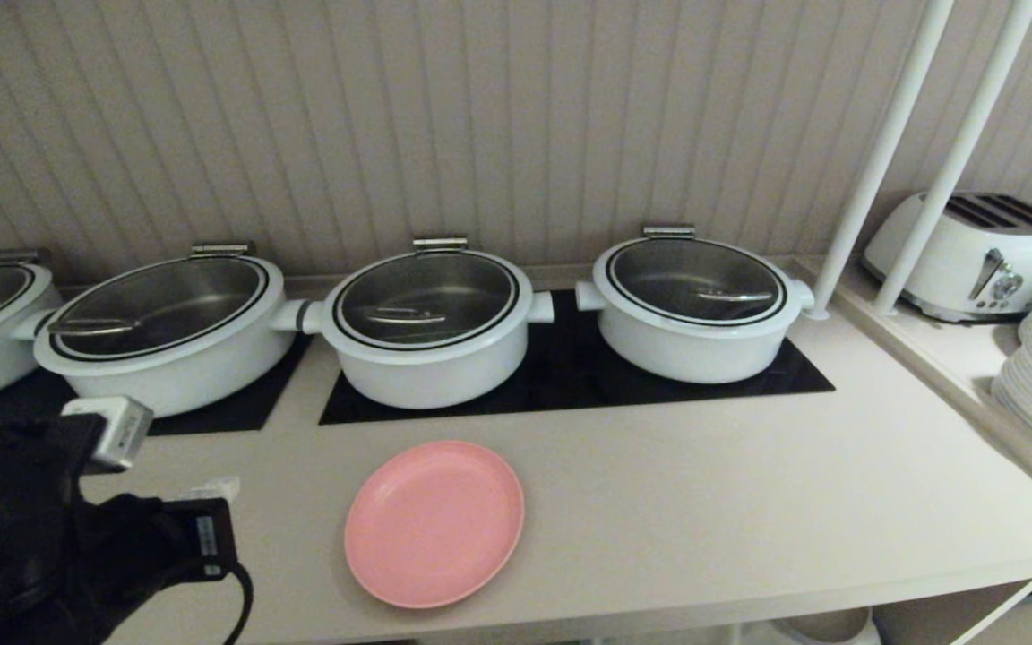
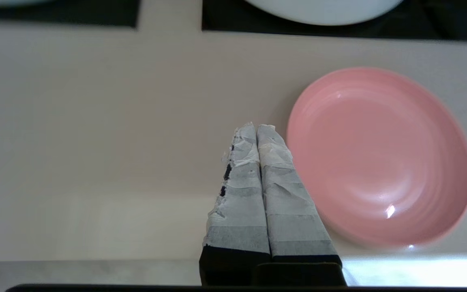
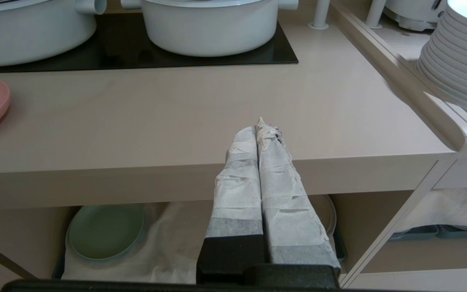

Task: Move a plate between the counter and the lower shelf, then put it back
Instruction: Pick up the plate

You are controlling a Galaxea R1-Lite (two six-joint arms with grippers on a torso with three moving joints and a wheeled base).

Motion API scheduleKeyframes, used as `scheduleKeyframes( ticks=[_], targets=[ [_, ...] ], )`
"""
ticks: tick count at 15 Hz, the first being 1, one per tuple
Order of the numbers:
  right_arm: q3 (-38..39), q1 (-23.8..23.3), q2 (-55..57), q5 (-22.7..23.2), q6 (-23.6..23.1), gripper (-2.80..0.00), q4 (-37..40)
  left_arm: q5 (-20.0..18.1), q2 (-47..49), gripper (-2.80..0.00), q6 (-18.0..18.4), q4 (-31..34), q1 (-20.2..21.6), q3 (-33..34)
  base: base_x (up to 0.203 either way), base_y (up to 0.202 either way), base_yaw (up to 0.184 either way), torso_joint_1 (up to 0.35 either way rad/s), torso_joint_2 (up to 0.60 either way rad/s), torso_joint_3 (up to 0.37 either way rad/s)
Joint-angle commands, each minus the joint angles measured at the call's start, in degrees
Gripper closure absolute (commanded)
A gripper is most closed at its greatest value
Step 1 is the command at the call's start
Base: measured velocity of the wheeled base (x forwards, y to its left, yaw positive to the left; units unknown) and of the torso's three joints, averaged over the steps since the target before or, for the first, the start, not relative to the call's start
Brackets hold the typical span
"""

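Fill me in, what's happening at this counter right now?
A pink plate lies flat on the counter, in front of the white pots. The left claw is shut and empty beside the plate's rim. The right claw, also shut, sits at the counter's front edge. A green plate rests on the shelf below.

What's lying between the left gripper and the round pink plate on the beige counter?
Nothing: the left wrist view shows only bare beige counter between the left gripper, jaws shut, and the round pink plate.

Left arm: low, at left edge of head view.
Left gripper: taped fingers pressed together.
Right gripper: fingers pressed together.
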Motion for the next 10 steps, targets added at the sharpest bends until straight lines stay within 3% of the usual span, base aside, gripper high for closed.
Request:
scheduleKeyframes(
  ticks=[1,3,4,7,10],
  targets=[
    [0.0,0.0,0.1,0.0,0.0,0.0,0.0,-0.1,-10.6,0.0,5.5,-0.2,0.0,3.0,0.0,0.0,0.0,0.0,0.0,0.0],
    [0.0,0.0,0.1,0.0,0.0,0.0,0.0,-2.0,-16.2,0.0,8.9,0.0,1.6,4.4,0.0,0.0,0.0,0.0,0.0,0.0],
    [0.0,0.0,0.1,0.0,0.0,0.0,0.0,-5.0,-18.8,0.0,10.8,0.0,4.5,5.6,0.0,0.0,0.0,0.0,0.0,0.0],
    [0.0,0.0,0.1,0.0,0.0,0.0,0.0,-18.5,-28.6,0.0,18.1,-0.1,16.2,10.2,0.0,0.0,0.0,0.0,0.0,0.0],
    [0.0,0.0,0.1,0.0,0.0,0.0,0.0,-28.0,-41.9,0.0,19.9,5.1,24.1,13.2,0.0,0.0,0.0,0.0,0.0,0.0]
  ],
)
